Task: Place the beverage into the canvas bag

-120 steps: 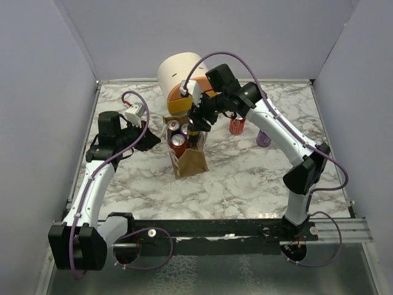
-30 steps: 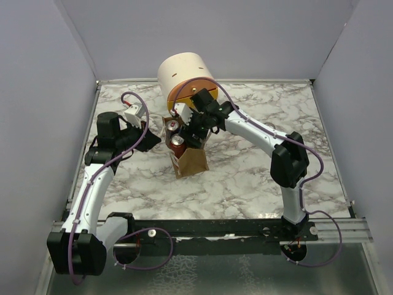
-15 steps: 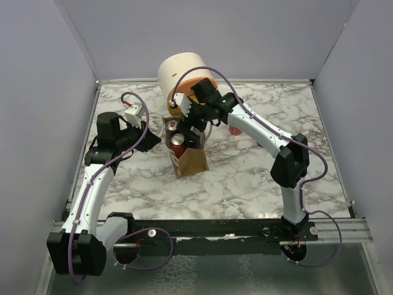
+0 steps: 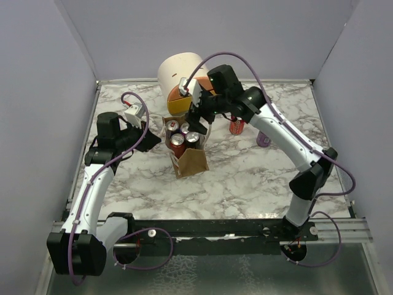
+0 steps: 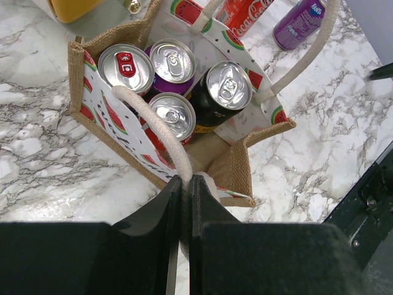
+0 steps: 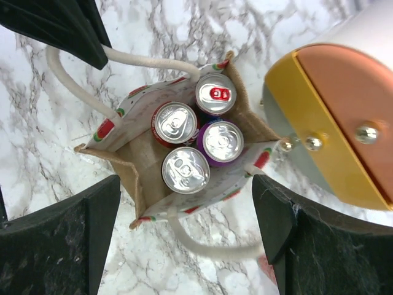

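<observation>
My L arm reaches fwd from its base, elbow bent, wrist turned in toward centre. L hand sits well above the table, jaws closed tight, pinching the handle of the canvas bag. R arm arches high, forearm stretched left across the middle. R hand points down at a slant, fingers spread wide, gripping nothing.

I am looking down on a white marble table with grey veins, and it is filling the middle of my view. Plain lilac-grey walls are closing it in at 9, 12 and 3 o'clock. A black rail is running along the 6 o'clock edge. Soft, even light is falling everywhere.
</observation>
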Available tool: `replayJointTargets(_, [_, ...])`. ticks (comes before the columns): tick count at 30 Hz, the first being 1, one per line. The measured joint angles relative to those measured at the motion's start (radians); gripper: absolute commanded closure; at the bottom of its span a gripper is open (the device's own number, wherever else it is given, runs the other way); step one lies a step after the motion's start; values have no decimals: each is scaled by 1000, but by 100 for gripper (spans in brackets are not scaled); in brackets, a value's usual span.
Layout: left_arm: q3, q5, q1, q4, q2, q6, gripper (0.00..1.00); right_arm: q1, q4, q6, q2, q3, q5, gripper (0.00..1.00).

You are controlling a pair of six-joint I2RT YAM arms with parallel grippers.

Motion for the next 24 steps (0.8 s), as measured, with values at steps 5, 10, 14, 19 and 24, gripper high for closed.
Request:
replayJointTargets(5, [0,0,0,0,0,0,100,-4,21,0,-139,-48,60,14])
replayJointTargets(10, [0,0,0,0,0,0,100,-100,68,9,-249,-163,72,13])
replayJointTargets(14, [0,0,0,0,0,0,100,-266,121,31,-307,-303,72,12])
replayJointTargets(19, [0,0,0,0,0,0,100,-410,171,51,-351,-444,77,10])
replayJointTargets(24, [0,0,0,0,0,-1,100,-519,219,56,-367,-540,79,8])
